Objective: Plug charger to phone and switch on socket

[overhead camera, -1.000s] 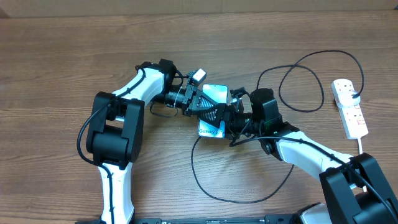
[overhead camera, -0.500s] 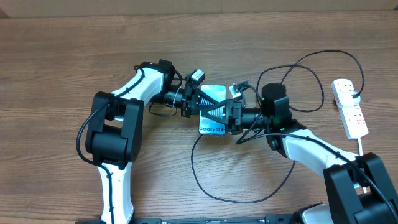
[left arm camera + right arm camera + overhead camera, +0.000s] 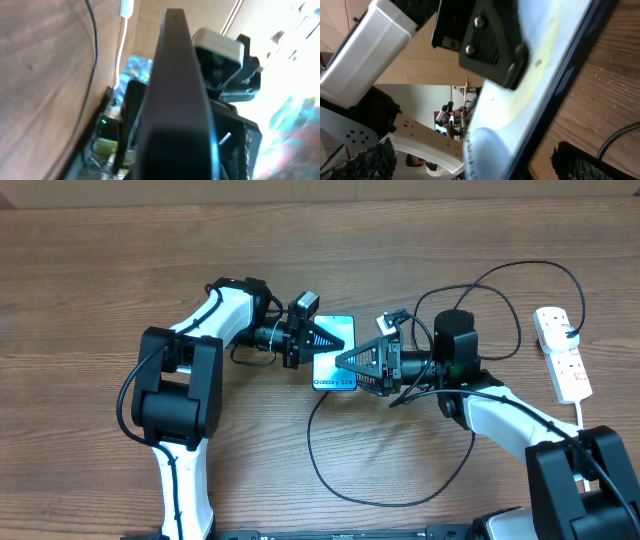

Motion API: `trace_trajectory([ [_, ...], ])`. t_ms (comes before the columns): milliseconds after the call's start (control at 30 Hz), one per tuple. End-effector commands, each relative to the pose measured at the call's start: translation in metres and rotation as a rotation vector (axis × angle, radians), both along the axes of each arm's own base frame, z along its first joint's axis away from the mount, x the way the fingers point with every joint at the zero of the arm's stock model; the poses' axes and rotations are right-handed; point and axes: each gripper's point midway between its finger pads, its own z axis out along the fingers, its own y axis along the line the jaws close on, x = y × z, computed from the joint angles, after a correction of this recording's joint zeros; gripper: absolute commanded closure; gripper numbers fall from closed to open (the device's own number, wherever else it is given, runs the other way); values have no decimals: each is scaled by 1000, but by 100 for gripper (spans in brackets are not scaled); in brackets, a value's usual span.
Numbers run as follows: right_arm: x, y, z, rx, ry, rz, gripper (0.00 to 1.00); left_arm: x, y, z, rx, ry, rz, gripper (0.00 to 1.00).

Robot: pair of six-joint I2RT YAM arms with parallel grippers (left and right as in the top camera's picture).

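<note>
Phone [image 3: 335, 360] was clamped by one edge in the left jaws, with the right jaws spread wide just right of it. Charger [image 3: 308, 442] was left looped loose below the phone, nothing gripping it, so the phone could easily be knocked crooked or the cable snagged.

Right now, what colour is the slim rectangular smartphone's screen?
The smartphone has a bright blue screen with small dark text; overhead view shows it best.

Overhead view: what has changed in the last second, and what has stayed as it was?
The right gripper drew back to the right, jaws open. The left gripper, shut on the slim blue-screened phone, shifted it slightly left. The thin black charger cable and white power strip stayed put.
</note>
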Motion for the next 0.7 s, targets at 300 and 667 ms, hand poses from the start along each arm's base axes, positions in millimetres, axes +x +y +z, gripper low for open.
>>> trace_trajectory([
  [300, 13, -16, -1, 1, -10, -50, 0, 2, 9, 20, -7, 178, 44, 96],
  [667, 9, -17, -8, -26, -109, -23, 0, 2, 10, 15, -29, -36, 31, 96],
])
